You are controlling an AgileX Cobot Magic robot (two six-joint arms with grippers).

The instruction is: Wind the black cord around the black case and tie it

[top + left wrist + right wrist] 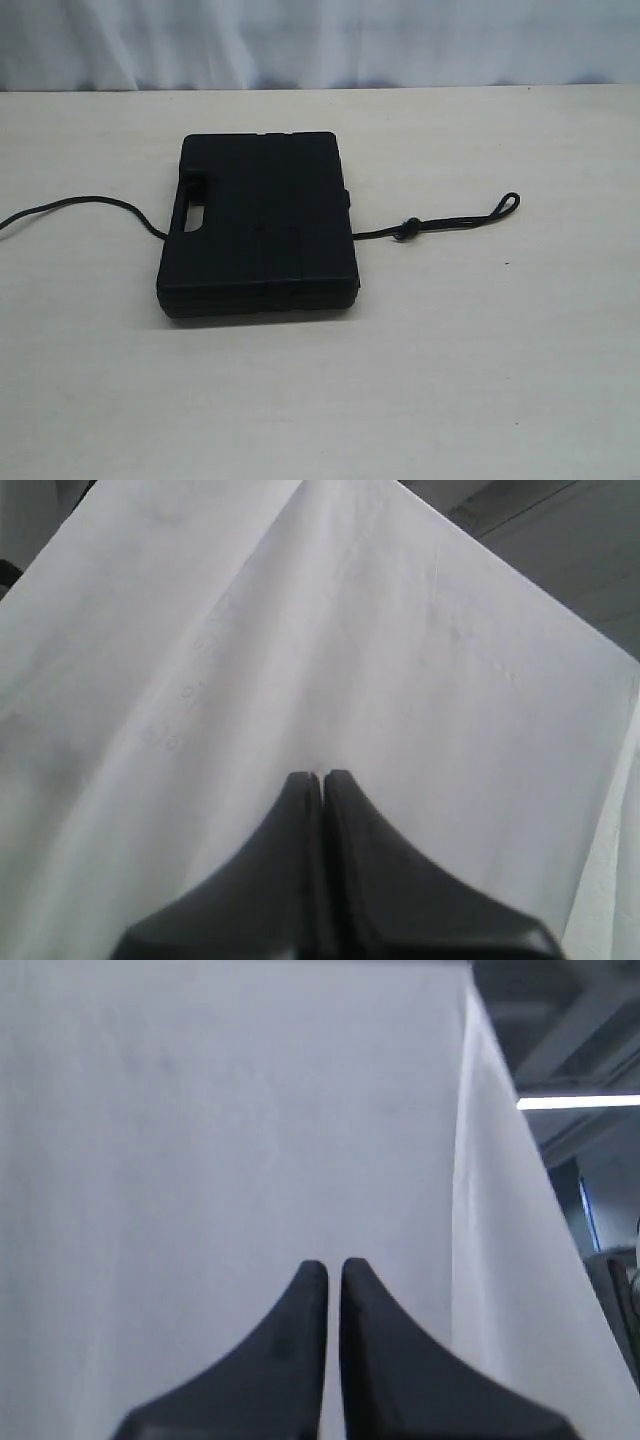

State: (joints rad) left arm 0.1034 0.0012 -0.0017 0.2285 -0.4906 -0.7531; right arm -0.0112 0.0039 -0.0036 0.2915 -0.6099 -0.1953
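Currently flat on counter (450, 380): black case (260, 225), black cord (407, 230) emerging at both sides, knotted loop end rightward. Left pincer (323, 777) and right pincer (334, 1265) clenched, empty, facing white cloth (300, 630).

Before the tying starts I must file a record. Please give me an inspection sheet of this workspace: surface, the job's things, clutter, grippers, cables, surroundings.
Surface: pale wood-look table.
Job's things: black case lies flat mid-table; black cord comes out at both its sides, apparently passing beneath, not wrapped; its loop lies to the right, the other end leaves the exterior view on the left.
Clutter: nothing seen.
Grippers: left gripper and right gripper both shut, empty, facing white cloth; neither shows in the exterior view.
Cables: nothing seen.
Surroundings: white curtain behind the table.
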